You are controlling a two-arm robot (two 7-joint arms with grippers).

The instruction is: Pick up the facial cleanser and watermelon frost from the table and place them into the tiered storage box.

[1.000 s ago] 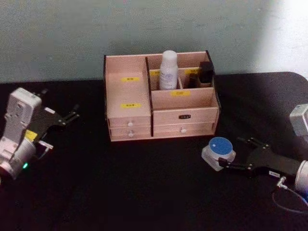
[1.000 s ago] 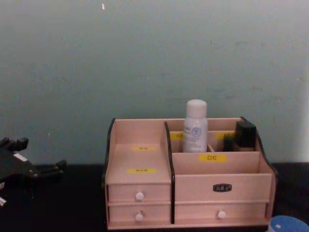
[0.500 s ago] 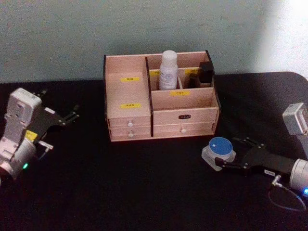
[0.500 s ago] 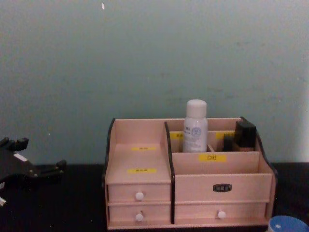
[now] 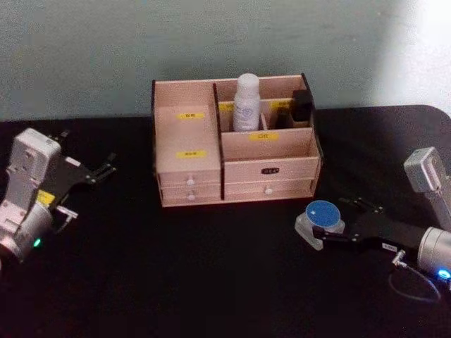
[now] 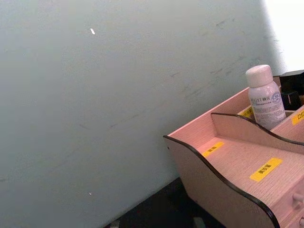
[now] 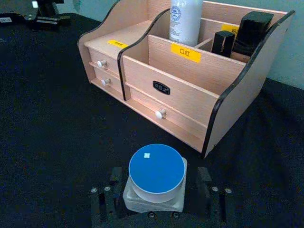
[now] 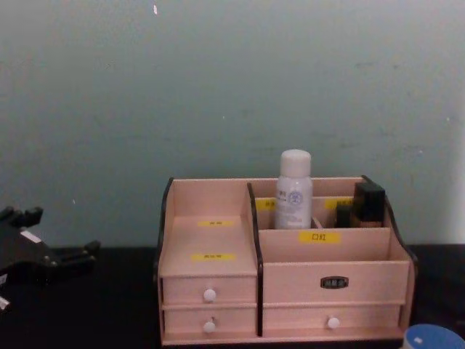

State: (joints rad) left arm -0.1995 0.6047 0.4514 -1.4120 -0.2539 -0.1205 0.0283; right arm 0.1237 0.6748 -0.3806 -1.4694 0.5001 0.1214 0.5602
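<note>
1. Hovering low at lower right of head view: right gripper [image 5: 335,222], jaws spread wide, flanking the blue-lid jar [image 5: 320,218] on both sides w/o touching, gripping nothing yet.
2. Sitting upright on the black table [image 5: 211,274] at lower right of head view, near the box's right front corner but apart from it: the jar.
3. Judging handling: looking squat, rigid, prob. light; smooth round lid over a pale squarish base, so likely slick. Favouring a pinch on the flat sides of the base, below the lid, rather than on the lid itself. Keeping it level while lifting.
4. Standing at upper centre of head view: tiered storage box [image 5: 268,186], w/ white bottle [image 5: 246,102] upright in a rear compartment beside dark items. Seeing the front right trough open, prob. a fitting drop spot.
5. Idling at left edge of head view, well apart from the box: left gripper [image 5: 106,167], fingers apart, holding nothing.
</note>
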